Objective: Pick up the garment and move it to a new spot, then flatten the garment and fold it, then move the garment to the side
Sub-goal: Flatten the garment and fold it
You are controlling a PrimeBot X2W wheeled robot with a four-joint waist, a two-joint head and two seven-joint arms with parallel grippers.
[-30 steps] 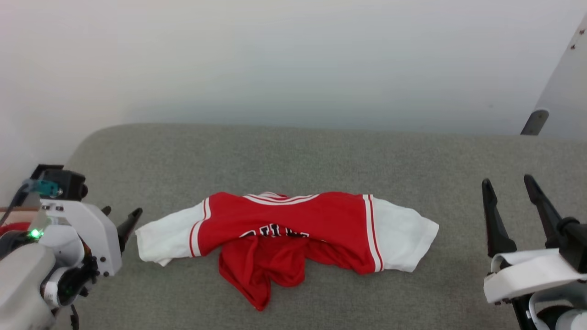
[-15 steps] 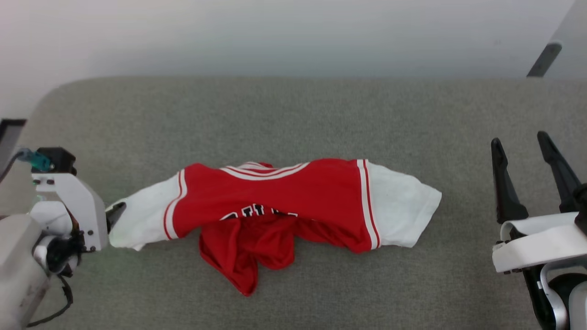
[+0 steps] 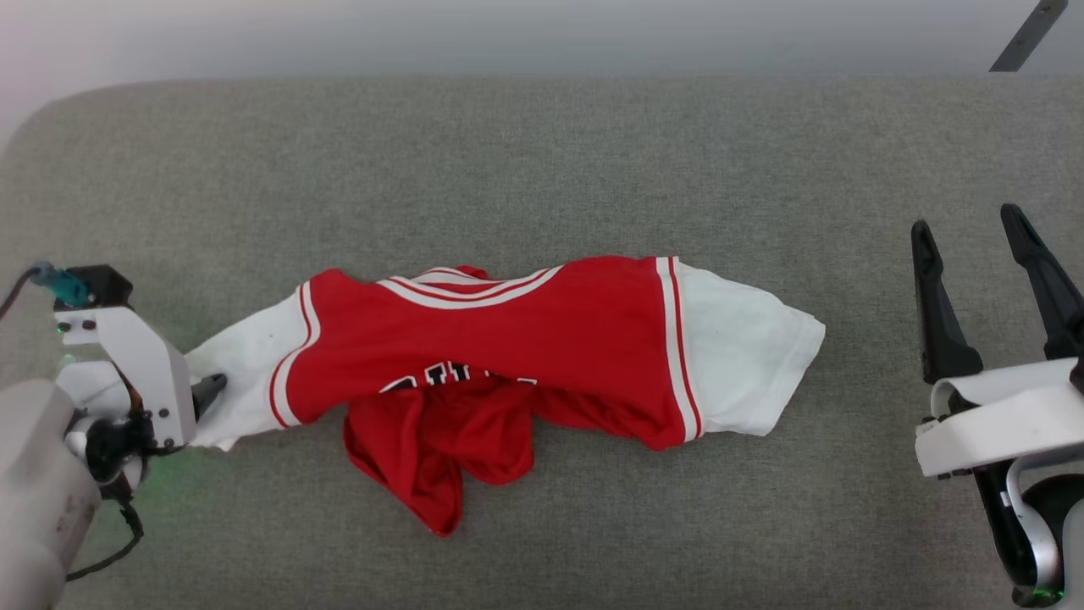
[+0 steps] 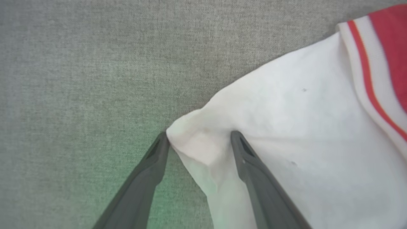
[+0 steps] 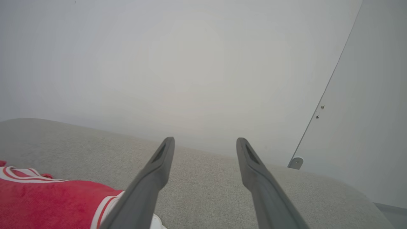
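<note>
Left gripper [image 4: 198,136]: fingers spread, straddling the tip of the garment's [image 3: 542,339] white left sleeve. Garment lay rumpled across the middle of the grey cushion [image 3: 542,152]. Right gripper [image 3: 965,222]: spread, empty, well to the right.

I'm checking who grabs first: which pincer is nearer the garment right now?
Left. The left pincer straddles the tip of the garment at its white sleeve, open around it. The right pincer stands open beyond the opposite sleeve, apart from the cloth.

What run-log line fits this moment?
garment: crumpled on grey cushion | left gripper: open, straddling white sleeve corner | right gripper: open, clear of garment | step: pick-up not yet done
</note>
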